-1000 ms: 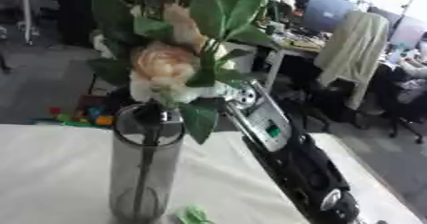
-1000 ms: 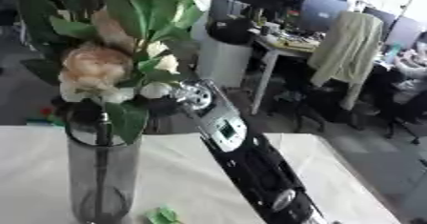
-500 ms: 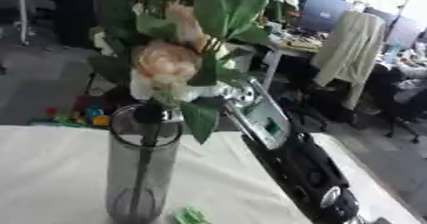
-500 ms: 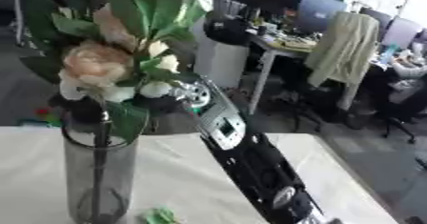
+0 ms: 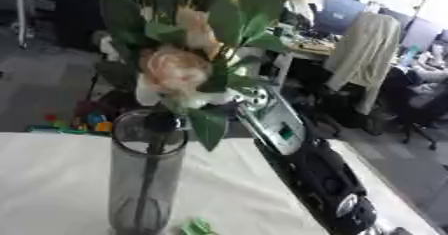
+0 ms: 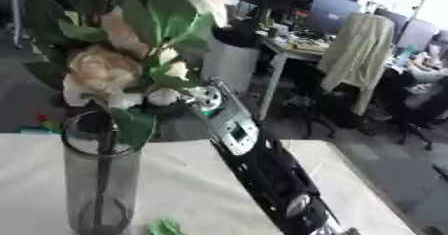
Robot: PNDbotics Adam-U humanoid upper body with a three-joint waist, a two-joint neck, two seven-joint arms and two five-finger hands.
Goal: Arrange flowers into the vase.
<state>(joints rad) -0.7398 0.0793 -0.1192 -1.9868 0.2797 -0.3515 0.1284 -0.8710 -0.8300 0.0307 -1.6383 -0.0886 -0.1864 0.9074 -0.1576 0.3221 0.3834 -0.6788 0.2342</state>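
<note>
While my right hand [image 5: 234, 110] sits at the vase [image 5: 144, 179] rim behind the flowers [image 5: 175, 71], stems are in; can't tell finger state. Next: withdraw cleanly.

We see a table [image 5: 52, 179] under a white cloth. Beyond its far edge, off to the right, a pale coat [image 5: 363, 54] hangs by a cluttered desk [image 6: 302, 46]. Small coloured toys [image 5: 74, 124] lie on the floor behind the table's far left edge.
</note>
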